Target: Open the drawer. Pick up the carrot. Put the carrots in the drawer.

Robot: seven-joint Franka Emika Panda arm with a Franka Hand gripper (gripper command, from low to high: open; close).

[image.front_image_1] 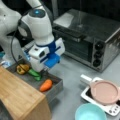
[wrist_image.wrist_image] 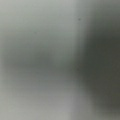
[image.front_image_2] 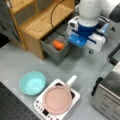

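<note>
Inside the open drawer [image.front_image_1: 53,86], near its thick front wall, lies the carrot [image.front_image_1: 46,85], on its side on the dark tray floor; in a front view it shows as an orange lump [image.front_image_2: 58,44] just behind the drawer front [image.front_image_2: 53,51]. So the drawer stands pulled out from under the bamboo-topped cabinet [image.front_image_1: 20,96], and the carrot is already within it and not held by anything. Further back in the tray, toward ten o'clock from the carrot, sit a green vegetable [image.front_image_1: 35,74] and a yellow pepper [image.front_image_1: 22,68], touching or nearly touching each other.

Over the tray hangs the gripper [image.front_image_1: 44,72], its white and blue body close above the green vegetable, at about eleven o'clock from the carrot and apart from it. Its jaws are hidden by its own body and by the tray contents, so I cannot tell how wide they stand or whether they hold anything. The wrist view gives only grey blur.

Room is tight on the cabinet side, where the bamboo top overhangs the tray's rear. Toward one to two o'clock from the drawer front the grey tabletop [image.front_image_1: 71,72] lies bare up to the toaster oven [image.front_image_1: 92,40]. At three to four o'clock stand a pink pan [image.front_image_1: 103,91] on a small white hob [image.front_image_1: 113,110] and a light blue bowl [image.front_image_1: 90,112], all well apart from the drawer.
</note>
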